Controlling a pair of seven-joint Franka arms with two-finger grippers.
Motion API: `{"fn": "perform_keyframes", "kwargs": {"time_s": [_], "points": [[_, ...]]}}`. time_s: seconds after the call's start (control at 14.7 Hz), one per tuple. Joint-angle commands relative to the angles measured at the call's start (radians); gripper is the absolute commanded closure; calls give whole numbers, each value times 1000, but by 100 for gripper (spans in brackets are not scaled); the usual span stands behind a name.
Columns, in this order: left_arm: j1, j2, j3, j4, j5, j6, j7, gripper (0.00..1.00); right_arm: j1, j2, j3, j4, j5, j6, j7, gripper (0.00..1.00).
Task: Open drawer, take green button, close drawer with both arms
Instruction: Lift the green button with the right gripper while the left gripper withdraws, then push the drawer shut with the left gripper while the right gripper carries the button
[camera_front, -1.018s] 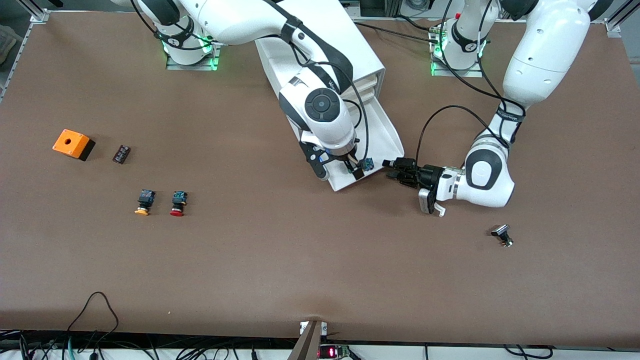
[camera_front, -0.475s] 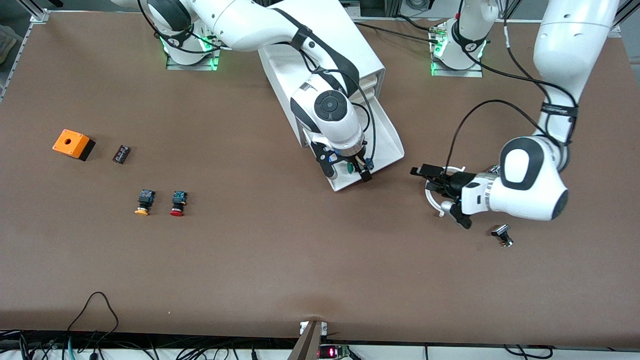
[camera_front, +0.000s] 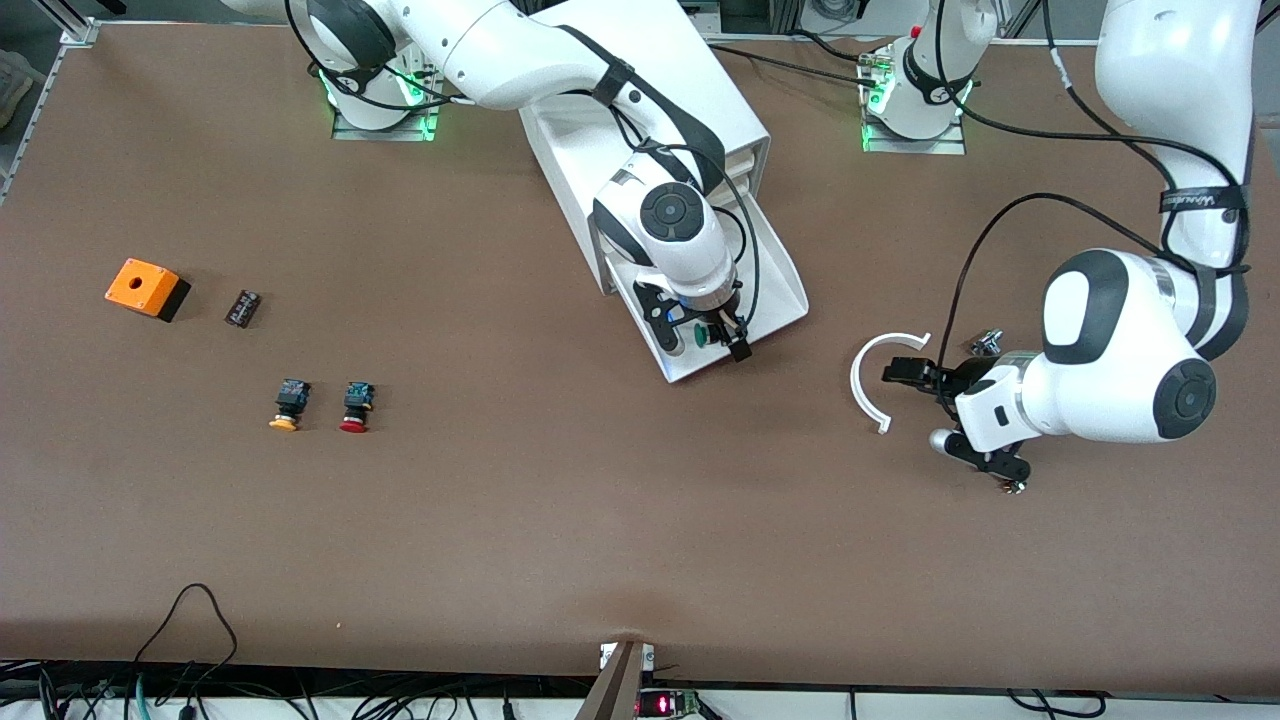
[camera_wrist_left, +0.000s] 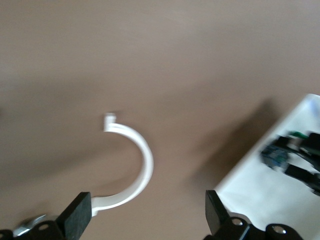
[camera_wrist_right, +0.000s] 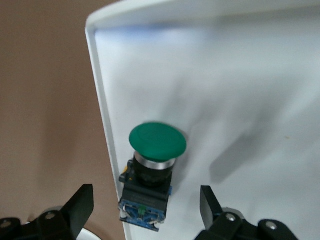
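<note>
Since a second ago the left arm has pulled away from the drawer front toward its own end of the table, and the right arm has come down a little over the open tray.

The right arm's black two-finger gripper hangs over the front end of the shallow white plastic tray drawer, pulled out of the big white box cabinet. Its fingers stand apart, gripping nothing. The small push button with the round green mushroom cap, black body and blue rear block lies in the drawer close against the front wall, below the open jaws and between the two fingers in the right wrist view, untouched.

The left arm's black two-finger gripper is over bare brown table, fingers spread apart and empty. A white curved plastic arc lies on the table just beside it.

Toward the right arm's end sit a yellow-capped button, a red-capped button and an orange box.
</note>
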Motion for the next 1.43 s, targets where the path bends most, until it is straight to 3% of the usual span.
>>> {"fn": "perform_keyframes", "kwargs": {"time_s": [0.0,0.07,0.14,0.2,0.41,0.61,0.81,0.95,1.36], "points": [[-30,0,9,123,154,-124,-91,0,12,24,-9,40,-14,6,20,47],[-30,14,12,164,162,-128,-84,0,11,24,-9,40,-14,16,17,76],[-35,24,12,198,164,-131,-90,0,11,23,-9,42,-14,17,17,92],[-33,23,12,211,164,-137,-87,0,11,21,-10,42,-14,16,9,100],[-32,15,0,200,155,-148,-172,0,11,12,-9,42,-14,-3,6,100],[-32,15,-6,165,118,-123,-497,0,-3,-20,-9,114,-14,-125,-8,100],[-52,-38,-6,-25,98,126,-593,1,-33,-63,-12,142,-14,-236,-149,100],[-82,-71,-15,-171,96,286,-729,1,-81,-110,-7,142,-11,-323,-354,100],[-141,-58,-95,-464,93,672,-971,1,-248,-195,-7,134,2,-579,-920,100]]}}
